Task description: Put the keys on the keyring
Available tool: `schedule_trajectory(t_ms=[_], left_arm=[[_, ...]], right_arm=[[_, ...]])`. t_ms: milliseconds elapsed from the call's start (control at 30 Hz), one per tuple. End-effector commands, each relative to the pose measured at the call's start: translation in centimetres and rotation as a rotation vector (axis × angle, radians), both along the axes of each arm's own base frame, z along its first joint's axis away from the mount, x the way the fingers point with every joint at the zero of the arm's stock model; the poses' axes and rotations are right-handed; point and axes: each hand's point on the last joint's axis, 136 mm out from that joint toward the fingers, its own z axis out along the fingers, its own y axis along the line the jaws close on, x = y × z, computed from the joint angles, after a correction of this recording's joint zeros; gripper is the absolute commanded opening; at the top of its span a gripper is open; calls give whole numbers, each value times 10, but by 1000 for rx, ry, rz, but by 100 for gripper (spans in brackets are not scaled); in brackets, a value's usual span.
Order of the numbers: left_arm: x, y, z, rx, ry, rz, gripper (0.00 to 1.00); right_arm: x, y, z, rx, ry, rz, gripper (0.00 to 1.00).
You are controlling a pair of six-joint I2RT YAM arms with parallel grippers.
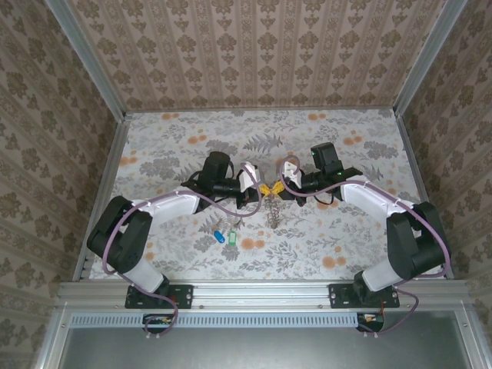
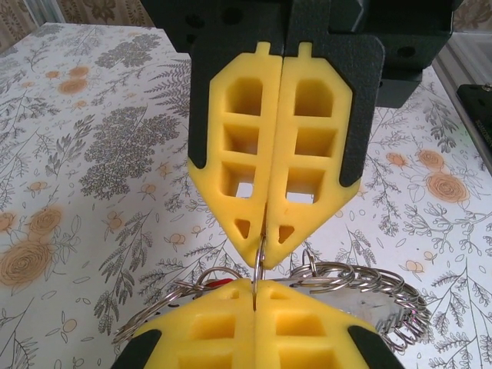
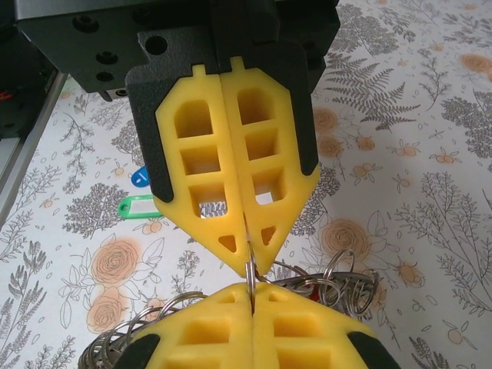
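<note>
My two grippers meet tip to tip above the middle of the table. The keyring (image 2: 260, 264) stands edge-on between them as a thin silvery line. My left gripper (image 2: 254, 290) is shut on its near part, and my right gripper (image 2: 266, 244) is shut on its far part. From the right wrist the keyring (image 3: 250, 269) looks the same, pinched by my right gripper (image 3: 252, 294) and my left gripper (image 3: 247, 252). A red key head (image 2: 220, 281) peeks out behind the pads. A blue key (image 3: 141, 177) and a green key (image 3: 138, 206) lie loose on the table.
A bunch of small split rings (image 2: 373, 280) (image 1: 273, 209) hangs from the held ring and dangles below the grippers. The loose keys (image 1: 224, 234) lie near the left arm. Metal rails and patterned walls border the floral table (image 1: 346, 231).
</note>
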Motion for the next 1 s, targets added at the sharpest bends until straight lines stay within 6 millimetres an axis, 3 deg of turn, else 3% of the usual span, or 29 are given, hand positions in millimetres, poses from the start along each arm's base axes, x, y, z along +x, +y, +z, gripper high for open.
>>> schedule_trajectory(t_ms=[0,267,567,767,967], left_arm=[[-2,-3,4,-21,6,-24,3],[-3,-6,1,-4,25,-50,11],[-2,-9,1,-6,23,-50,15],[-2,-14,2,-6,23,-63,14],[-2,-13,4,-7,20,-60,4]], right_arm=[[-1,0,10,15,-37,6,0],[-10,6,19,51,76,85,0],[-6,4,17,27,38,55,0],[-5,5,16,17,35,54,0],[-5,3,13,-5,41,52,0]])
